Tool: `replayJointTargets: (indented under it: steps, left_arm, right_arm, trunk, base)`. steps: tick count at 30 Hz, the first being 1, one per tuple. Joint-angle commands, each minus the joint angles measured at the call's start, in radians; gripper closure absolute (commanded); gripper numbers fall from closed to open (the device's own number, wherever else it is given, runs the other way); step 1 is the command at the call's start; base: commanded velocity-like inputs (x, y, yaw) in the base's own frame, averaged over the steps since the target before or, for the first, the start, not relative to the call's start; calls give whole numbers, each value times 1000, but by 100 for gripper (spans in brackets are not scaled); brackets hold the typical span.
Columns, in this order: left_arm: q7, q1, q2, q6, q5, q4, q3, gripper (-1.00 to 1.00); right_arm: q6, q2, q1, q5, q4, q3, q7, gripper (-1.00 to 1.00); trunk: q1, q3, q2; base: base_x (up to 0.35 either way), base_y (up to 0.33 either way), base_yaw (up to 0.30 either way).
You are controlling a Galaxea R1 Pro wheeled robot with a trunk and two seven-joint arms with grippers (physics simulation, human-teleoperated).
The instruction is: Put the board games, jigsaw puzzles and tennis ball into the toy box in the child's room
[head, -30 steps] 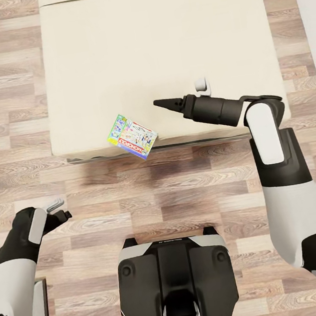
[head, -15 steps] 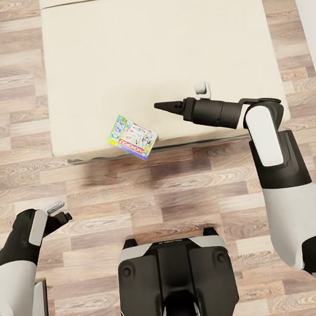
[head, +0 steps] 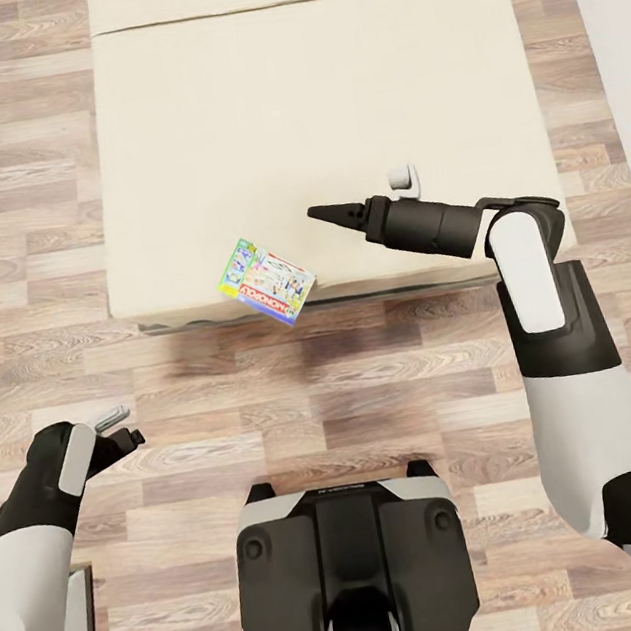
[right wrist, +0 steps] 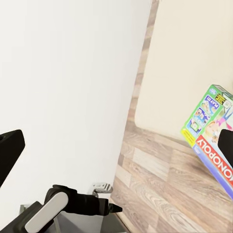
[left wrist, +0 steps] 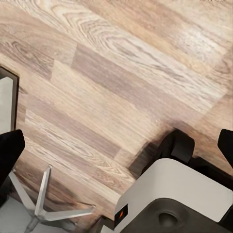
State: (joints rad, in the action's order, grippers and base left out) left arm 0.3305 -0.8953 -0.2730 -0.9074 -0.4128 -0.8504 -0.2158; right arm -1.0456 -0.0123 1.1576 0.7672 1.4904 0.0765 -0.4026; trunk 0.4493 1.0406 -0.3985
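Monopoly box [head: 267,280] was the toy in play, a green-bordered board game lying tilted at the near edge of the bed [head: 225,117], one corner poking out over the wood floor [head: 296,389]. From the head camera the right gripper [head: 326,214] hung over the mattress just beside the box, not touching it, and its fingers were spread wide open with nothing between them. The left gripper [head: 123,437] sat low over the floor, well apart from the bed (couldn't tell if that one was parted or closed, too small and dark).

Left wrist view: just floor planks and part of the robot's own base [left wrist: 179,199], with dark finger edges at the sides.

Right wrist view: the box showed at the edge with "MONOPOLY" readable on a red band [right wrist: 213,158], plus a white wall [right wrist: 68,87] and the other arm down below.

My read is that this was the pickup step for a bed game, nothing grabbed yet. Next move would need the right fingers to swing over to the overhanging corner and clamp it
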Motion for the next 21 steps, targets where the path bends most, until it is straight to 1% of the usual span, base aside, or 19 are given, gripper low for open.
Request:
replayJointTargets:
  steps: [1,21]
  left_arm:
    - [8,0,0,-3,-11,-1,0,-100]
    - [8,14,0,-2,-11,-1,0,-100]
  right_arm:
    - [-2,0,1,-11,0,0,-10,-100]
    - [-2,0,-16,-11,2,0,-10,-100]
  trunk:
    - [1,-1,-2]
    - [1,-34,-2]
  base:
    - [0,0,0]
    - [0,0,0]
